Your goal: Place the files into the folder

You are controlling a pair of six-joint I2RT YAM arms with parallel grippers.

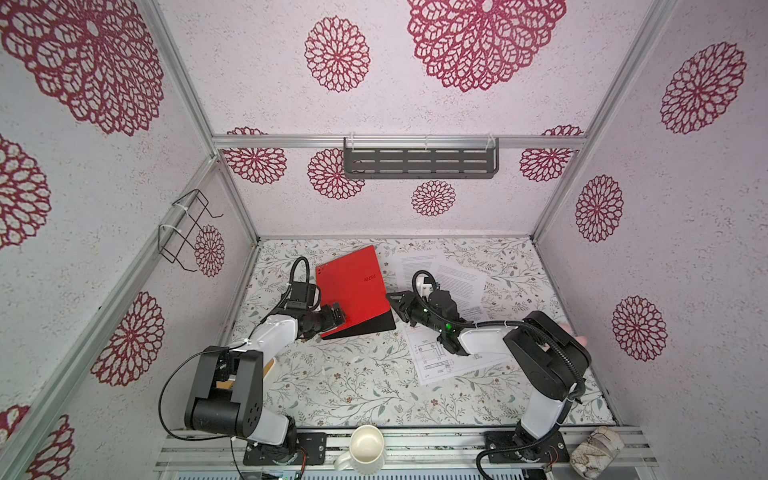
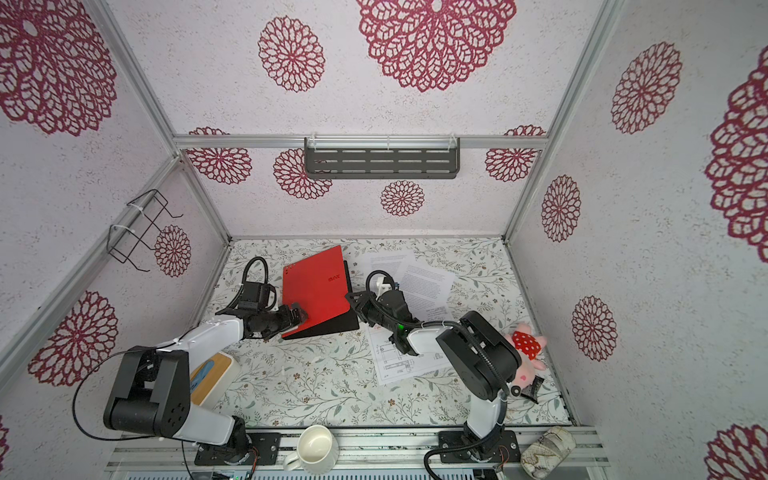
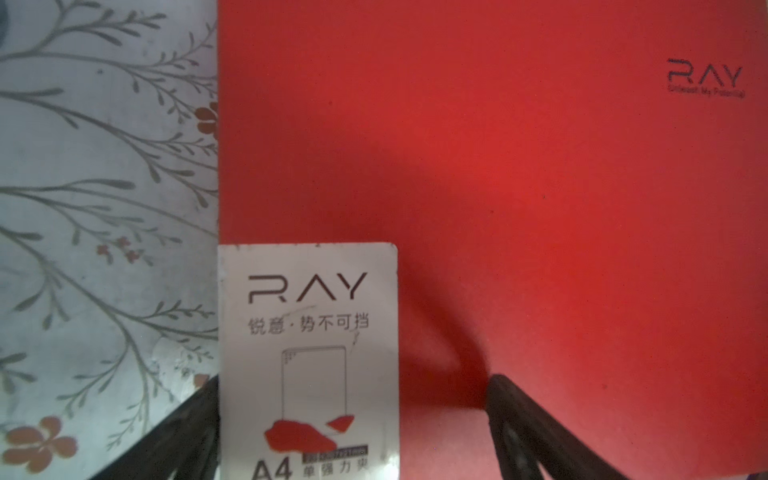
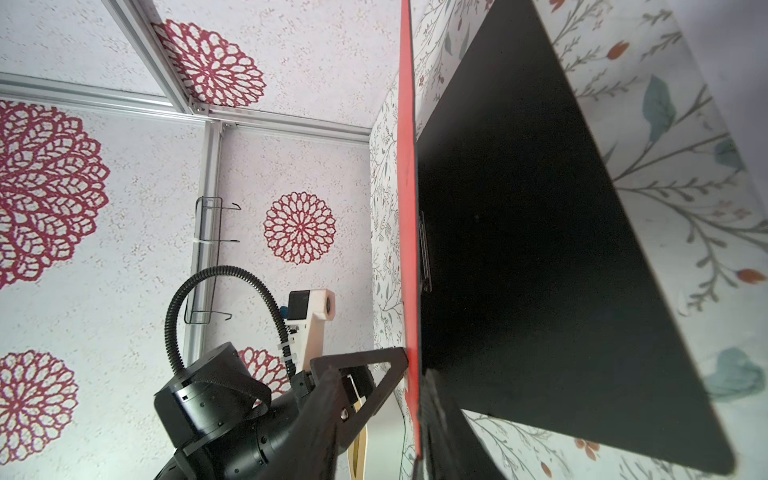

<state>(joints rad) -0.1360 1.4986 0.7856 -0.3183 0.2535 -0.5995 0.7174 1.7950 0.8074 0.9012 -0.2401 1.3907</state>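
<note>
Red folder (image 1: 353, 286), cover half-raised, its edge between my right gripper's part-open fingers; left gripper (image 1: 337, 316) hangs open over its corner. Files (image 1: 459, 277) lie beside. Risk: thin edge slips, cover falls shut.

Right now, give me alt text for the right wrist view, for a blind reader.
The right gripper's part-open fingers straddle the red cover of the folder, seen edge-on and lifted off the black inside panel lying on the floral table. The left arm stands beyond.
</note>
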